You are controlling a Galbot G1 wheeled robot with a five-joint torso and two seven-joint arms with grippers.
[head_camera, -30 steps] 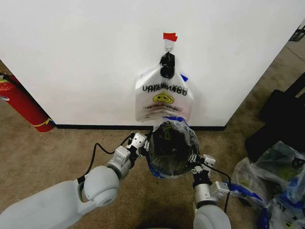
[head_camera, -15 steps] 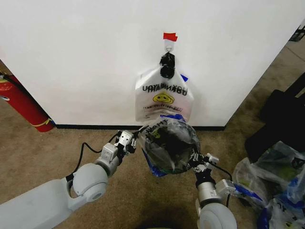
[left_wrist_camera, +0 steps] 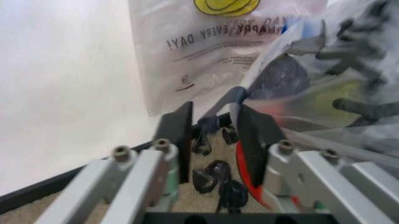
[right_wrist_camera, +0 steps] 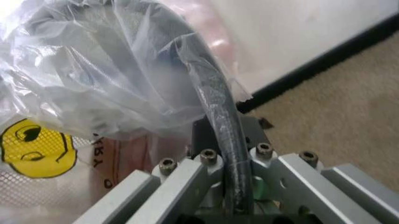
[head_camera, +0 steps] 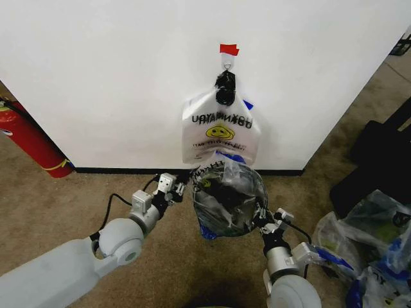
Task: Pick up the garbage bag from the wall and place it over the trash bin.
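The garbage bag [head_camera: 243,183], translucent with blue edges and black lettering, is draped over the black mesh trash bin [head_camera: 221,206], which stands on the carpet before the wall [head_camera: 115,77]. My left gripper [head_camera: 178,187] is just left of the bin's rim. In the left wrist view it [left_wrist_camera: 215,114] is open, with a blue strip of the bag [left_wrist_camera: 227,100] crossing in front of its tips and the bin's red base [left_wrist_camera: 244,170] beyond. My right gripper [head_camera: 262,220] is at the bin's right rim, shut [right_wrist_camera: 221,128] on the bag-wrapped rim [right_wrist_camera: 212,100].
A whitish smiley-face bag [head_camera: 220,131] hangs from a hook [head_camera: 227,59] under red tape [head_camera: 228,49], directly behind the bin. A red fire extinguisher [head_camera: 29,142] leans at the left. A heap of stuffed bags [head_camera: 369,247] and a black object [head_camera: 379,160] lie at the right.
My left gripper has drawn back to the left, away from the bin's rim. The bag's left edge now reaches farther left. The right gripper has stayed at the right rim.
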